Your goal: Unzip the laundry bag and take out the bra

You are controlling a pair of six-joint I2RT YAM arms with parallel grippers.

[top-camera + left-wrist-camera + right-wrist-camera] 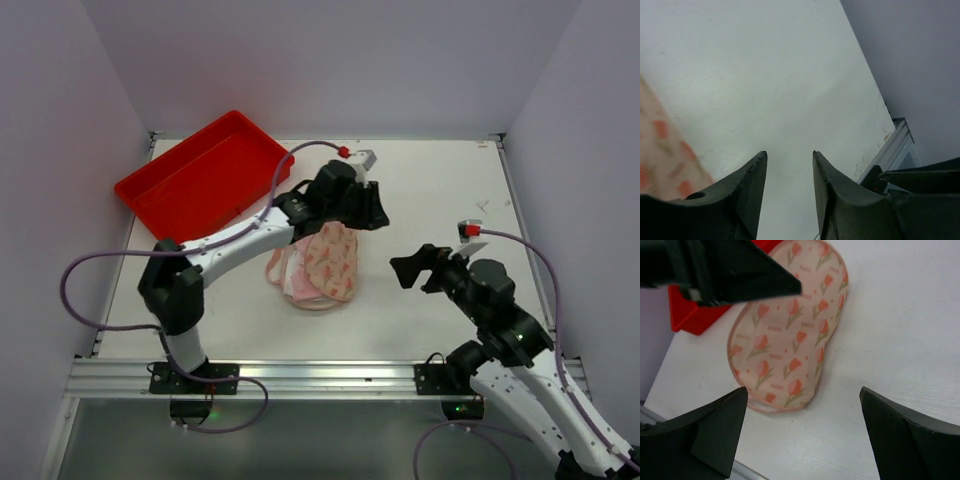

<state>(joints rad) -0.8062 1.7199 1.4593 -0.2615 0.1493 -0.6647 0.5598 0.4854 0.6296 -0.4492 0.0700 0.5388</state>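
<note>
The laundry bag (328,262) lies in the middle of the table, cream-pink mesh with an orange tulip print and pink trim. In the right wrist view the laundry bag (790,347) lies beyond my fingertips, its rounded end toward me. My left gripper (378,215) hovers at the bag's far end, pointing right. Its jaws (789,156) stand apart with only bare table between them, and the bag's fabric (662,155) shows at the lower left. My right gripper (420,266) is wide open (802,396) to the right of the bag, not touching it. The bra is hidden.
A red tray (200,178) stands at the back left, and also shows as the red tray (692,317) behind the bag. The left arm (730,270) reaches over the bag's far end. The table's right edge rail (895,145) lies beyond the left gripper.
</note>
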